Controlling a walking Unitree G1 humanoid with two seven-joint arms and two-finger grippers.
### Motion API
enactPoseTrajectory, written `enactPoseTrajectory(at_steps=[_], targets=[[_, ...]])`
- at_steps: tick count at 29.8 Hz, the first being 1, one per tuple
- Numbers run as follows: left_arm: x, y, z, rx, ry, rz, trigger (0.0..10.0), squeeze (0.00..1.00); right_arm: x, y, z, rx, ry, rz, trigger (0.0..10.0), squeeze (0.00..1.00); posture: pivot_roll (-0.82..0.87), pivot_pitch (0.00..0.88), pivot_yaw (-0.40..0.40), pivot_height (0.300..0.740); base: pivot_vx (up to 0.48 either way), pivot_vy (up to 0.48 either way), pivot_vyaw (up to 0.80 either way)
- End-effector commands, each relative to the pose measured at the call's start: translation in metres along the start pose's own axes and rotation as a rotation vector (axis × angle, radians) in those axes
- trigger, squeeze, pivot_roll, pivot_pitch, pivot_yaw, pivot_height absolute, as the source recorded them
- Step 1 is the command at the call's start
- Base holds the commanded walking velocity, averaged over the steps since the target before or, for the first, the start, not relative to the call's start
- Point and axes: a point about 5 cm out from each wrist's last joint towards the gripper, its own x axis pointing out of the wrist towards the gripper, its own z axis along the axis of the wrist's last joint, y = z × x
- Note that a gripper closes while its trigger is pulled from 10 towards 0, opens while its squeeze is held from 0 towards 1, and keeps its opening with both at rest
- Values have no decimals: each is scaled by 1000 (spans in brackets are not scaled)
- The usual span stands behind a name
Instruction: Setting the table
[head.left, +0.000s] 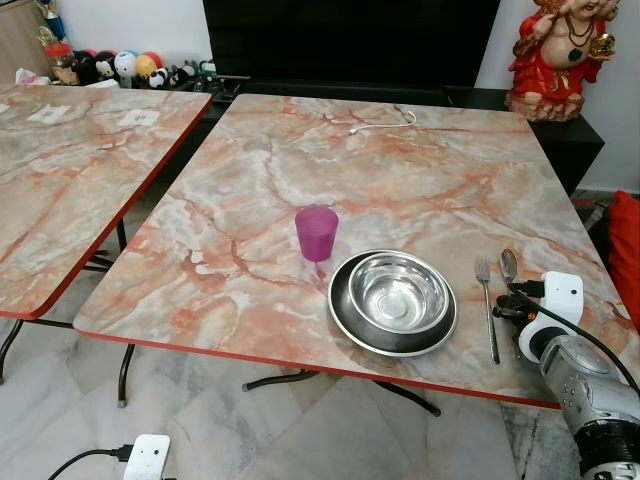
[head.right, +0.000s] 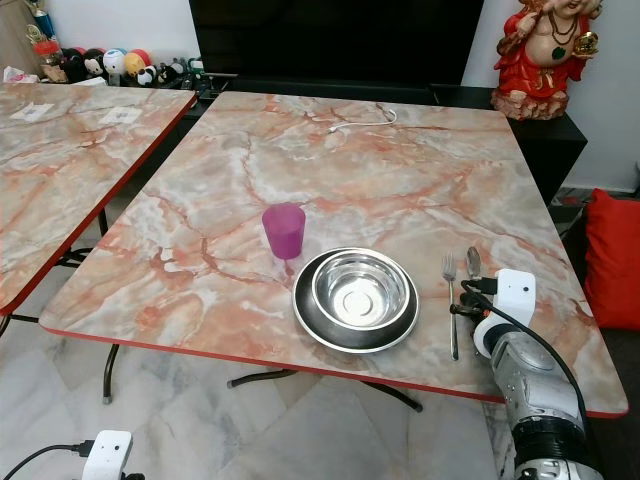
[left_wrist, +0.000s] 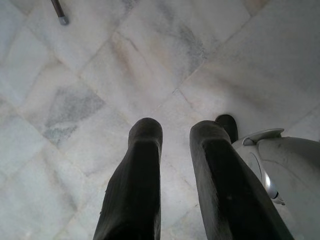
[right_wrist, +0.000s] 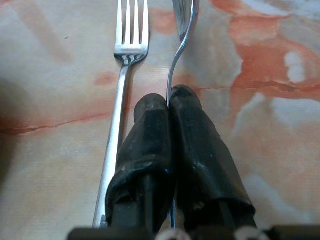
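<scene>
While the right gripper (right_wrist: 169, 107) jaws pinch the spoon (right_wrist: 184, 30) handle, hiding it, left gripper (left_wrist: 172, 132) jaws hang parted.

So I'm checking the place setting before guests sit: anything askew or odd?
Nothing spilled or damaged. The spoon is pinched on edge in the right gripper beside the fork, not lying flat.

A steel spoon (right_wrist: 183, 30) stands on edge, its handle pinched between the closed fingers of the right gripper (right_wrist: 169, 107), with a fork (right_wrist: 122, 85) flat just beside them, and a steel bowl (head.left: 392, 290) on a plate (head.left: 345, 318) and a purple cup (head.left: 316, 232) farther to the gripper's left.
</scene>
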Motion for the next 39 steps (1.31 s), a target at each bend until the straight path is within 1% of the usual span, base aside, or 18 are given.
enactPoseTrajectory(at_steps=[1,2,4,16,19,20,33,34,35,38,39], targets=[[-2,3,-8,-8,28,6,10000,0,2,1,3,-13,-9,-7,10000,118,52,35,1,740,0,0,0],[-2,2,-8,-7,28,5,10000,0,2,0,4,-12,-9,-11,10000,137,52,35,1,740,0,0,0],[-2,3,-8,-6,29,5,10000,0,1,-1,3,-14,-9,-13,10000,118,52,35,1,740,0,0,0],[-3,8,-11,-7,34,12,10000,0,2,0,1,-14,-5,-9,10000,129,54,28,1,740,0,0,0],[-3,8,-11,-9,35,14,10000,0,2,1,1,-14,-5,-7,10000,157,56,29,-1,740,0,0,0],[-3,8,-11,-9,35,13,10000,0,2,1,2,-15,-6,-8,10000,310,56,29,-1,740,0,0,0],[-3,5,-11,-9,35,11,10000,0,1,-1,1,-12,-8,-17,10000,310,56,29,-1,740,0,0,0],[-3,5,-10,-9,34,10,10000,0,1,-1,1,-12,-8,-17,10000,490,56,29,-1,740,0,0,0],[-2,4,-10,-9,32,9,10000,0,2,-1,2,-12,-8,-17,10000,565,56,29,-1,740,0,0,0],[-2,3,-9,-8,30,7,10000,0,2,-1,2,-12,-8,-19,10000,561,56,29,-1,740,0,0,0],[-2,2,-9,-9,29,7,10000,0,2,-1,2,-13,-8,-20,10000,541,56,29,-1,740,0,0,0]])
